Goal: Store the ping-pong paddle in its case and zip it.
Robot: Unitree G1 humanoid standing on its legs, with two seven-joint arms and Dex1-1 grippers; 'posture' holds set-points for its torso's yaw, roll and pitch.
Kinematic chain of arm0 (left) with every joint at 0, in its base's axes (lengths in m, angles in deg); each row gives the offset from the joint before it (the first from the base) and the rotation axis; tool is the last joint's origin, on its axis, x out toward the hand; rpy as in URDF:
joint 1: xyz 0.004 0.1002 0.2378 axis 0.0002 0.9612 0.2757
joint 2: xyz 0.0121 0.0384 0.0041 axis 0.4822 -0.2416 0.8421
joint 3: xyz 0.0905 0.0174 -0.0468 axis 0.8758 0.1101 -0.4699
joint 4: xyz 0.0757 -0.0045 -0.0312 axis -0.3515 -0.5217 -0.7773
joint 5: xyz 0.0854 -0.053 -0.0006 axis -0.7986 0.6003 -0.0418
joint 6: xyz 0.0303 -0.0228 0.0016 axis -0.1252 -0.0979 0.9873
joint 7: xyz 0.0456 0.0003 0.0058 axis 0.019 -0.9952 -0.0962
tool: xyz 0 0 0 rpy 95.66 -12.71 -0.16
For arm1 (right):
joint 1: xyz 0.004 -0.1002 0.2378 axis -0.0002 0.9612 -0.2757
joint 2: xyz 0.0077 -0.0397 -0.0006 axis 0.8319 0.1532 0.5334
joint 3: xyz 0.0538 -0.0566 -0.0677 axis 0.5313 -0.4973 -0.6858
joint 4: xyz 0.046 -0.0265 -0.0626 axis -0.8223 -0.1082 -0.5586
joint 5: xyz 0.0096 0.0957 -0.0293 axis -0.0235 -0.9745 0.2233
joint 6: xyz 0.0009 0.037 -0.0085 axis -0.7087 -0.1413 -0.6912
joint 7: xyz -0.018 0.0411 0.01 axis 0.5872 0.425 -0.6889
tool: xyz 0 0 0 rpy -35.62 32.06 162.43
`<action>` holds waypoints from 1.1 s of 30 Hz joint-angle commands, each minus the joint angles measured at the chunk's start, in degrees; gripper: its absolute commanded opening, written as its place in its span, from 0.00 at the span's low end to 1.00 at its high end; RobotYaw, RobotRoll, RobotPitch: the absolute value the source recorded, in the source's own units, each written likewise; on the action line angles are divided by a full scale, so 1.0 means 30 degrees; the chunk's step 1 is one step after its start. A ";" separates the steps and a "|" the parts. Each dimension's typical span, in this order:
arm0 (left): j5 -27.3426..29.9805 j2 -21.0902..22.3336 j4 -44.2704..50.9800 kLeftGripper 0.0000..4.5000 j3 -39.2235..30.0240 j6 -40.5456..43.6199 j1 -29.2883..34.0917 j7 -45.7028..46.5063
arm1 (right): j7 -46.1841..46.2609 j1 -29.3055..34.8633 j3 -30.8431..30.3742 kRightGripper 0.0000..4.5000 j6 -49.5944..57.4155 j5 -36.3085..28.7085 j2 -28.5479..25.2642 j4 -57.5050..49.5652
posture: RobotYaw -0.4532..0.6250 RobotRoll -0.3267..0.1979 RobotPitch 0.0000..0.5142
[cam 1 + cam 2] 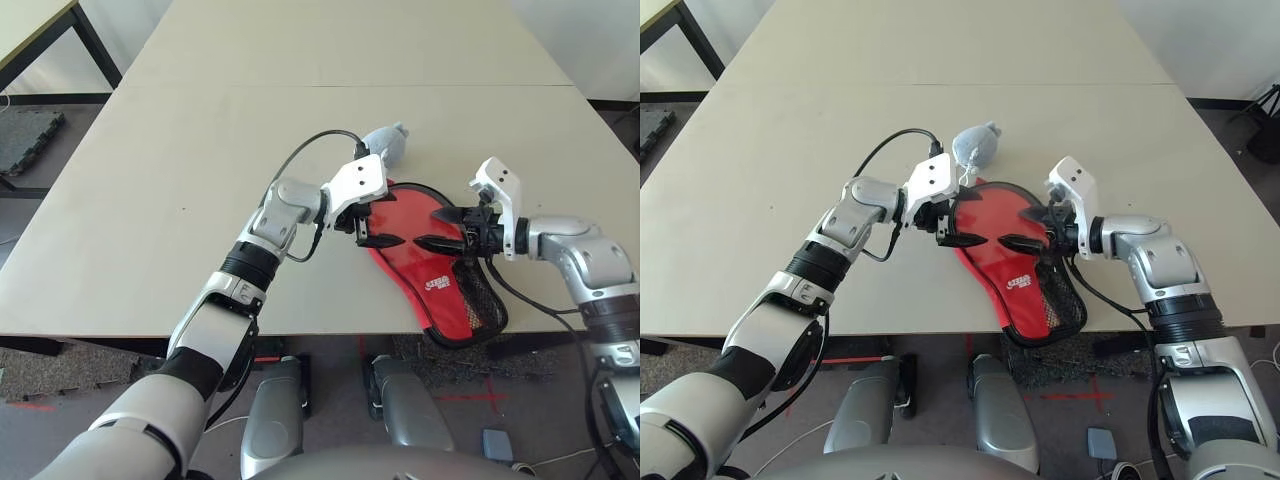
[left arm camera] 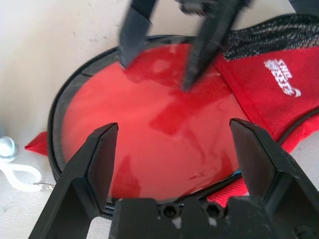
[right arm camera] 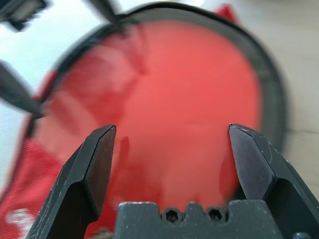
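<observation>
A: Where's the case (image 1: 432, 268)?

B: On the pale worktop (image 1: 200, 180), toward the near edge at about five o'clock from the middle. Its round end points to twelve o'clock; the narrow handle end, with the black mesh pocket (image 1: 482, 300) and white logo (image 1: 438, 285), runs past the near edge and hangs over it.

A: And the ping-pong paddle (image 2: 149, 129)?

B: Its red rubber face lies inside the open round end, ringed by the black zipper edge. I cannot see its handle.

A: The claws?

B: The left claw (image 1: 376, 238) hovers over the case at its nine o'clock side, fingers (image 2: 94, 164) spread apart and gripping nothing. The right claw (image 1: 440, 230) faces it from three o'clock, also spread wide and empty. Their tips stand near each other above the red face, not touching.

A: Anything crowding them?

B: A small grey plush (image 1: 388, 143) sits just beyond the case's far rim at twelve o'clock. Elsewhere the worktop lies bare out to nine and twelve o'clock.
</observation>
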 commanded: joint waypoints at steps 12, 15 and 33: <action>-0.0574 -0.0246 -0.0420 1.00 0.1645 -0.0351 0.1007 0.0731 | 0.1497 -0.4075 0.1398 1.00 -0.0373 -0.0250 0.1898 0.3631 | 0.44 0.62 0.37; -0.0544 -0.0293 -0.0186 1.00 0.1802 -0.0187 0.1280 0.0763 | 0.3004 -0.5165 0.2029 1.00 -0.0426 -0.0303 0.3284 0.4746 | 0.44 0.62 0.39; -0.0166 0.0036 0.3190 1.00 0.2247 0.1948 0.2931 0.0795 | 0.9734 -0.7880 0.4112 1.00 -0.3449 0.0275 0.7456 1.0881 | 0.48 0.62 0.46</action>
